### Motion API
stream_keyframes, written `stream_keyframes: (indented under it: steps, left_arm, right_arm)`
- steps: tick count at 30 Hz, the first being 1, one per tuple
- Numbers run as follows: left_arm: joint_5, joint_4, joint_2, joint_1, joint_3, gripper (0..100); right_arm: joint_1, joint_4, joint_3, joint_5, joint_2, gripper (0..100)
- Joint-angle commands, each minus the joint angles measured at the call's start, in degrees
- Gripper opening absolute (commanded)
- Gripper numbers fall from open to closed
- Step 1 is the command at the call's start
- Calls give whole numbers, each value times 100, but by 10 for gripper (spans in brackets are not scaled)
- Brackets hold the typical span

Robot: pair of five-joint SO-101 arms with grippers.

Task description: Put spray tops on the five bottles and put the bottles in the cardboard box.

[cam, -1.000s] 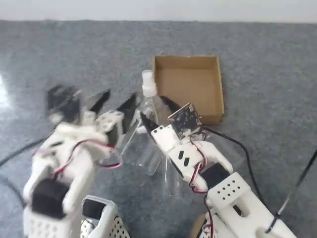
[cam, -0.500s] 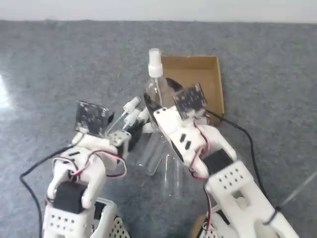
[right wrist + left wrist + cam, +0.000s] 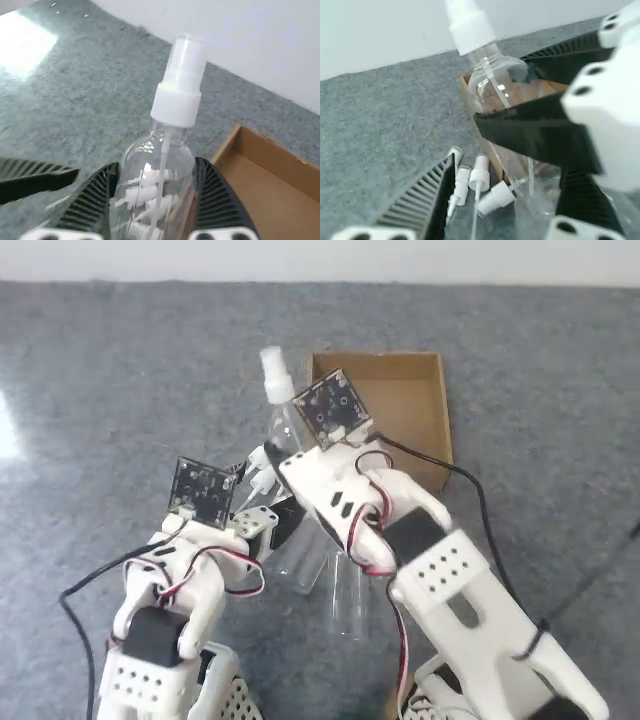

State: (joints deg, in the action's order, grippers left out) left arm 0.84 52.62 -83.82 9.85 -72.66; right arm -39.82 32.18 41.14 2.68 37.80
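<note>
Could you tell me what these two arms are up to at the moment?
The right gripper is shut on a clear bottle that has a spray top fitted. It holds the bottle roughly upright above the table, beside the cardboard box but not yet in it. The left gripper is open, low over a few loose spray tops. More clear bottles lie on the table between the arms.

Nothing legible from where I stand: the bottle (image 3: 284,426) and cardboard box (image 3: 400,405) look unprinted, and any marks on the camera boards (image 3: 333,408) are too small to read.
</note>
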Motion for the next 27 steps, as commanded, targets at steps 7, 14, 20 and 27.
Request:
stream_keyframes:
  steps: [7, 14, 20, 27]
  left_arm:
    - [-88, -343, 501, -53, 40, 312]
    - [-88, -334, 501, -53, 40, 312]
    - [-97, -290, 501, -105, 40, 312]
    - [-97, -404, 492, -1187, 136, 179]
  right_arm:
    - [-163, 681, -422, -26, 1112, 6]
    - [22, 620, -431, -18, 1112, 6]
    - [971, -549, -598, 264, 136, 6]
    - [1481, -1789, -1547, 369, -2132, 6]
